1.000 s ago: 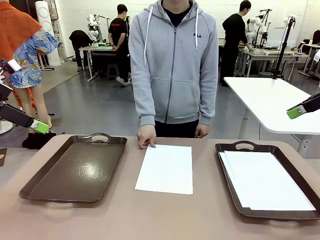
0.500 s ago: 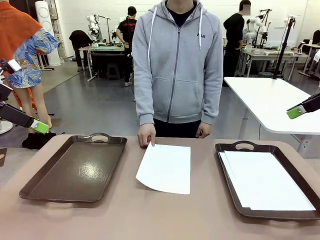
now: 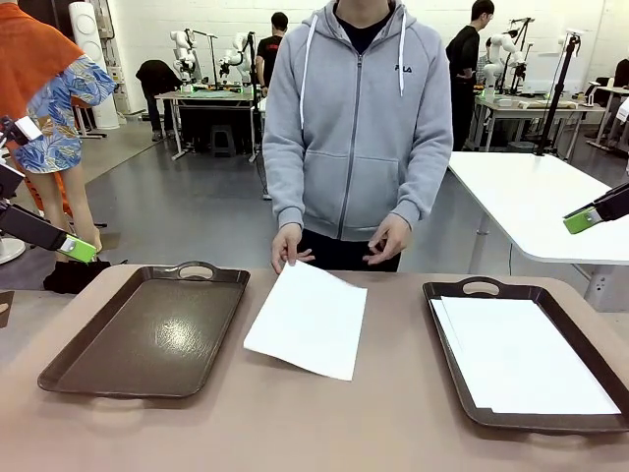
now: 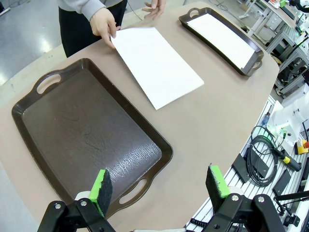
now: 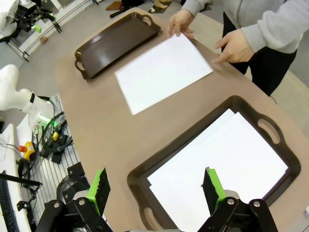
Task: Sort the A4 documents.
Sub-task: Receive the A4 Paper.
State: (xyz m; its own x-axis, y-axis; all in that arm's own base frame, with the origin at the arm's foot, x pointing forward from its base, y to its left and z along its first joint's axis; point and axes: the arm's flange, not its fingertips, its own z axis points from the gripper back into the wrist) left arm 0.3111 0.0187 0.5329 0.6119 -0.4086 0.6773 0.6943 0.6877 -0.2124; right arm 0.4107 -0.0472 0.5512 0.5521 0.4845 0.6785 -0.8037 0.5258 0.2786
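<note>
Front view first: a thin white A4 sheet (image 3: 308,321) lies skewed on the smooth tan tabletop (image 3: 295,433) between two dark brown trays, its far corner pinched under the person's hand (image 3: 286,246). The person's other hand (image 3: 389,239) hovers just beyond the table's far edge. The left tray (image 3: 147,329) is glossy, faintly textured, with rounded corners and cut-out handles, and it carries nothing. The right tray (image 3: 600,421) holds a flat stack of white sheets (image 3: 521,354), slightly fanned at the edges.

From this angle just a green pad of each gripper pokes in at the picture's sides. Left wrist view fills that gap: the left gripper (image 4: 159,188) hangs over the near handle of the bare tray, its green-padded black fingers spread wide and holding nothing. Right wrist view does likewise: the right gripper (image 5: 157,190) hangs above the stacked tray, fingers parted, nothing between them, and a cable bundle (image 5: 50,133) shows on the metal frame beside the table.
</note>
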